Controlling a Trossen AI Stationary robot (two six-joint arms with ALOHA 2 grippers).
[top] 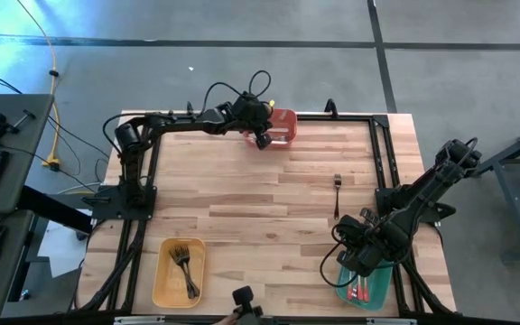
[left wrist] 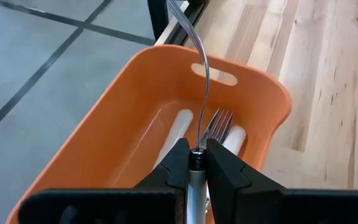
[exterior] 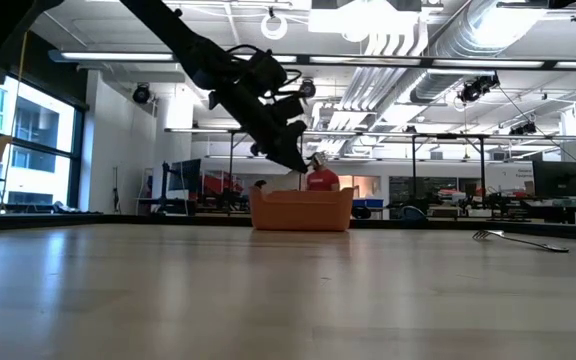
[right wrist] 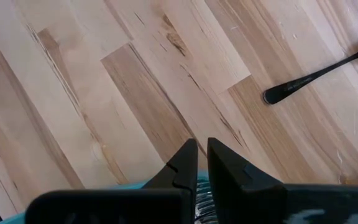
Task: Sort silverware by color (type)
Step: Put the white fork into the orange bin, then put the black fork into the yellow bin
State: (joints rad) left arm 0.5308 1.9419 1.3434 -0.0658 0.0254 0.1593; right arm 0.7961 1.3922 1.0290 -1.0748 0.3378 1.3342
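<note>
Pinching a white-handled utensil [left wrist: 196,180] between the dark fingers [left wrist: 174,167] of the left gripper [left wrist: 196,163], the handle clamped at the tips and a thin metal neck curving up and away from them; cannot tell whether its head is a fork's or a spoon's; hanging over the red bin [left wrist: 253,93] at the far edge of the table [top: 269,199], above a fork head [left wrist: 219,123] and two white handles [left wrist: 178,127] lying inside; seen in the low view poised just over that bin's rim.

Pressed nearly together and holding nothing, the fingers [right wrist: 182,165] of the right gripper [right wrist: 202,163], positioned over the near rim of the green bin [top: 376,287] at the table's front right corner; red-handled pieces [top: 361,291] lying in that bin.

Resting alone on the bare wood, close to the right gripper, toward the right side of the table: a black-handled fork [top: 338,194]; also visible past the right fingers, its handle end rounded.

Gathered in the yellow bin [top: 162,275] at the front left: several black forks [top: 184,266], overlapping one another.
</note>
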